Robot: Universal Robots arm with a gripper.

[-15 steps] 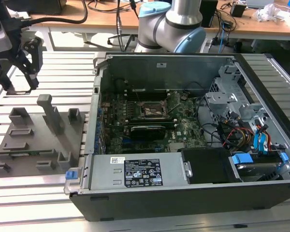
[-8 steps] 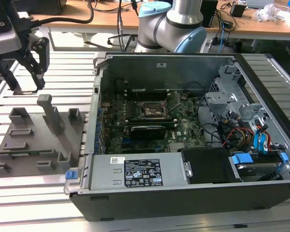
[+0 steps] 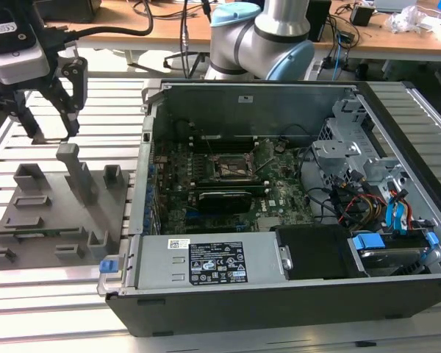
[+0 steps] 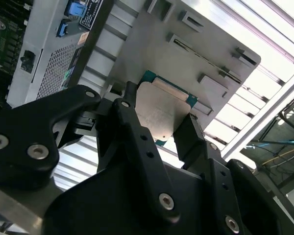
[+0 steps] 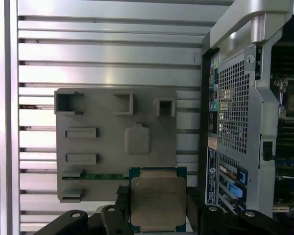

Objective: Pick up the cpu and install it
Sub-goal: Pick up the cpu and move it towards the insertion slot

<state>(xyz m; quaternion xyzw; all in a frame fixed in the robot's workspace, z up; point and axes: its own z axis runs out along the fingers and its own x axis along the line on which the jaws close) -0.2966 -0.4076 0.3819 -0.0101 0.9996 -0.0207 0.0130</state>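
You are holding the cpu (image 5: pixel 158 203) (image 4: pixel 159 112). Your gripper (image 3: pixel 54 136) is closed on it. In both wrist views the two black fingers (image 4: pixel 188 137) press on two opposite sides of the little square chip. Its shiny grey top faces the cameras, and a green rim runs around it.

Think of the exterior view as a clock face, with the open computer case (image 3: pixel 242 95) in the middle. Your gripper hangs at about 10 o'clock, up in the air. The grey tray (image 3: pixel 59 220) lies flat on the ribbed metal table (image 3: pixel 29 301) at 9 o'clock, just beside the case. The chip is above the tray and does not touch it. In the first wrist view the chip covers part of one edge of the tray, and a thin green strip (image 5: pixel 103 176) sits in a slot close by.

The robot arm (image 3: pixel 272 37) stands at 12 o'clock, behind the case. Inside the case, the black socket frame (image 3: pixel 231 165) sits on the green board (image 3: pixel 279 195), a bit toward 11 o'clock from the middle. It is well apart from the chip. A grey box with stickers (image 3: pixel 213 261) fills the case wall at 6 o'clock.
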